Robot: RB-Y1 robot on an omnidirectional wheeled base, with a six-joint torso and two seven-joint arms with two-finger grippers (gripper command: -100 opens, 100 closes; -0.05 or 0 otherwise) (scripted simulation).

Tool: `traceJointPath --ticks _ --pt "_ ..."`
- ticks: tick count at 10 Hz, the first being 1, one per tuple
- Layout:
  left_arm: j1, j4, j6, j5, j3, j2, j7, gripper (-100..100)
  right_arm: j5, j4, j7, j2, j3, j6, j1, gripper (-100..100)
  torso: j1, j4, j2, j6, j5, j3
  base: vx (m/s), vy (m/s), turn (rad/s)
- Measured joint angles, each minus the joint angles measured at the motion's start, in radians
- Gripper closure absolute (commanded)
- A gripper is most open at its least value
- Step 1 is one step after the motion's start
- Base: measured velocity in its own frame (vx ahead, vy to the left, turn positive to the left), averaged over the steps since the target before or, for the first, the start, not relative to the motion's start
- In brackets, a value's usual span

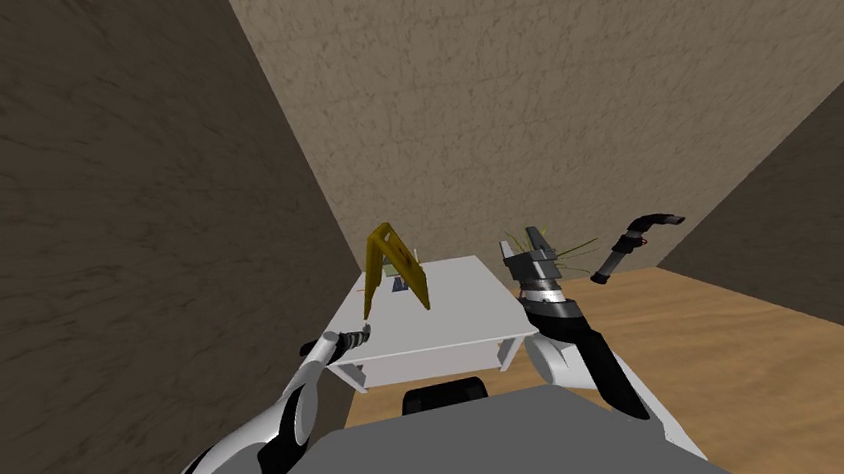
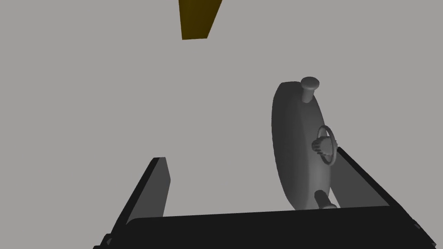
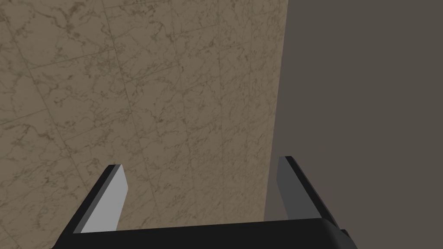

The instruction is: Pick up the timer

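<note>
Floor (image 1: 746, 350): light brown wood, lower right of the head view; it carries the table.
Table (image 1: 464, 306): white, flat-topped, centre of the head view, running away toward the far tan wall; its left long side runs close along the dark wall. Pale legs show under its near edge.
Yellow frame (image 1: 393, 265): an upright A-shaped stand at the table's left part, its legs resting on the top.
Small things (image 1: 399, 282): greenish and dark, just behind the frame's legs; too small to tell.
Timer (image 2: 298, 147): grey round disc with knobs, on the bare top, well apart from the frame's leg.
</note>
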Motion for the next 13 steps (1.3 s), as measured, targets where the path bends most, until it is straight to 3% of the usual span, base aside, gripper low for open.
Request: traceJointPath --ticks 1,2,3,4,5,6,7,8,11,12,13 --pt "-0.005 0.014 -0.004 0.005 0.002 0.003 -0.019 -100 0.000 0.000 0.000 0.000 0.000 0.000 0.000 0 0.001 0.000 0.000 0.000 0.000 0.000 0.013 -0.046 -0.123" --pt "0.011 -0.035 0.009 0.000 0.018 0.011 -0.001 -100 0.000 0.000 0.000 0.000 0.000 0.000 0.000 0 -0.002 0.000 0.000 0.000 0.000 0.000 0.011 -0.061 -0.043" --pt "-0.037 0.043 -0.020 0.047 0.050 0.044 -0.046 -100 0.000 0.000 0.000 0.000 0.000 0.000 0.000 0 -0.003 0.000 -0.001 0.000 -0.001 0.000 0.007 -0.037 0.011" --pt "-0.037 0.070 -0.028 0.062 0.058 0.048 -0.077 -100 0.000 0.000 0.000 0.000 0.000 0.000 0.000 0 -0.002 0.000 0.000 0.000 0.000 0.000 0.004 -0.014 0.009" --pt "0.019 -0.024 0.010 0.022 0.043 0.021 -0.034 -100 0.000 0.000 0.000 0.000 0.000 0.000 0.000 0 0.000 0.000 0.000 0.000 0.000 0.000 0.000 0.000 0.000" --pt "-0.010 -0.006 0.003 0.034 0.047 0.029 -0.032 -100 0.000 0.000 0.000 0.000 0.000 0.000 0.000 0 0.001 0.000 0.000 0.000 0.000 0.000 0.000 0.006 -0.013" --pt "-0.035 0.042 -0.020 0.064 0.058 0.046 -0.068 -100 0.000 0.000 0.000 0.000 0.000 0.000 0.000 0 0.001 0.000 0.000 0.000 0.000 0.000 0.002 0.007 -0.003" --pt "-0.013 0.019 -0.011 0.049 0.053 0.035 -0.067 -100 0.000 0.000 0.000 0.000 0.000 0.000 0.000 0 0.002 0.000 0.000 0.000 0.000 0.000 0.000 0.000 0.000" --pt "-0.028 0.091 -0.018 0.071 0.062 0.048 -0.131 -100 0.000 0.000 0.000 0.000 0.000 0.000 0.000 0 0.001 0.000 0.000 0.000 0.000 0.000 -0.006 0.008 -0.082" --pt "0.005 0.044 -0.010 0.058 0.063 0.039 -0.105 -100 0.000 0.000 0.000 0.000 0.000 0.000 0.000 0 0.002 0.001 0.001 0.001 0.000 0.001 -0.026 0.042 -0.150" --pt "0.003 0.052 -0.017 0.065 0.069 0.042 -0.100 -100 0.000 0.000 0.000 0.000 0.000 0.000 0.000 0 0.003 0.001 0.002 0.000 0.001 0.001 -0.014 0.023 0.010"
